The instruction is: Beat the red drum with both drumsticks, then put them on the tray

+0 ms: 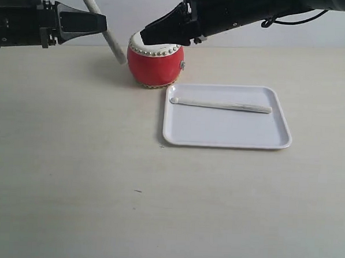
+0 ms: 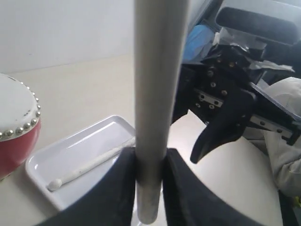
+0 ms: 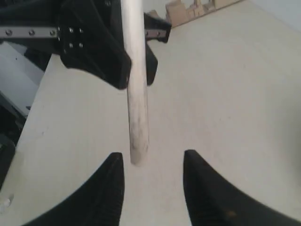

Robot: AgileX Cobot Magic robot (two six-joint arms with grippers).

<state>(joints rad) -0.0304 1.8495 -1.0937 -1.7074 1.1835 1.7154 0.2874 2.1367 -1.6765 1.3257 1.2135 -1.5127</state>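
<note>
Red drum (image 1: 154,67) beside tray (image 1: 218,134); one drumstick (image 1: 220,105) inside, other drumstick (image 1: 114,47) aloft.

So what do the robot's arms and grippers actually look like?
Both wrists are matte black. The left gripper and right gripper have blocky bodies dotted with small silver screws and end in two smooth, tapered, wedge-shaped black fingers. A thin black cable hangs by the right arm.

Red drum (image 1: 154,64) has a glossy red body, a matt off-white skin and shiny metal studs. Beside the drum, the tray (image 1: 227,132) is glossy white plastic. The drumstick (image 1: 220,105) in it looks like matt pale wood, scuffed grey; the other drumstick (image 2: 153,94) is smoother. Table (image 1: 71,176) is matt, pale, faintly grained. Left tool (image 2: 149,160) and right tool (image 3: 153,157): matt black plastic.
</note>
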